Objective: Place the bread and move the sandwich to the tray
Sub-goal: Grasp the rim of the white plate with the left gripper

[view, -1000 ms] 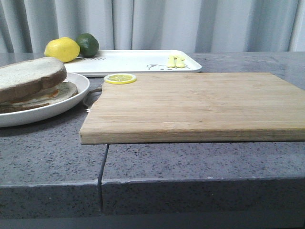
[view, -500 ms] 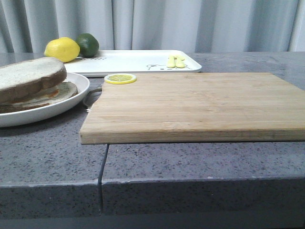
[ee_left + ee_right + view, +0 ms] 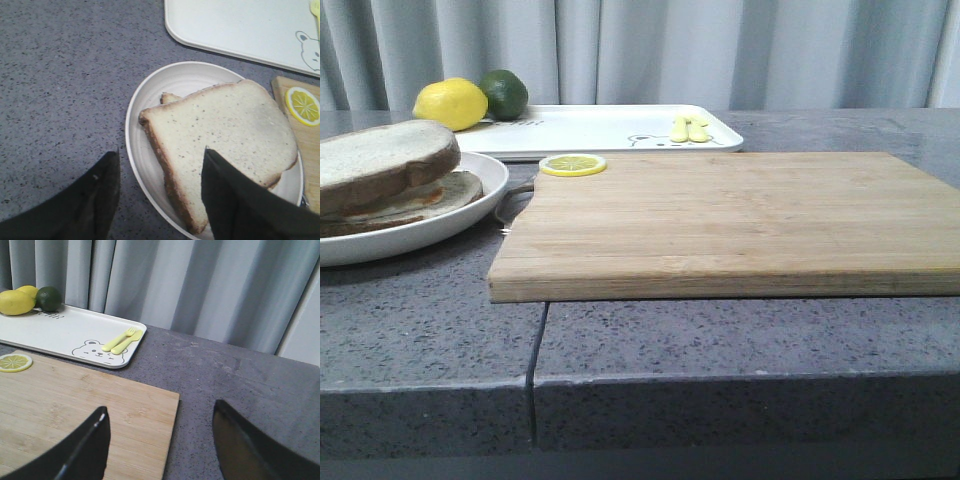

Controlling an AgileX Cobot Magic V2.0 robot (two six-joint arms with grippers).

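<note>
**Sandwich on the plate, both pincers spread wide**

Front: no arms in shot; sandwich (image 3: 385,175) cut off at the edge, tray (image 3: 605,130) behind.

Left wrist: left pincer (image 3: 160,195) gapes over the plate (image 3: 145,150) rim, one finger (image 3: 235,200) hiding the bread (image 3: 225,130) corner; egg unseen.

Right wrist: right pincer (image 3: 160,450) open, empty, above the board (image 3: 75,405).

Kitchen-like setup — stone counter (image 3: 720,340), cutting board (image 3: 720,220)

Bread (image 3: 230,135): thick pale slice, brown crust, lying tilted on top of sandwich (image 3: 430,195), overhanging it. Sandwich: lower slice with orange filling edge showing, flat in round white plate, left side of table. Tray (image 3: 600,130): white, rectangular, bear print, behind plate, far edge of table.
</note>
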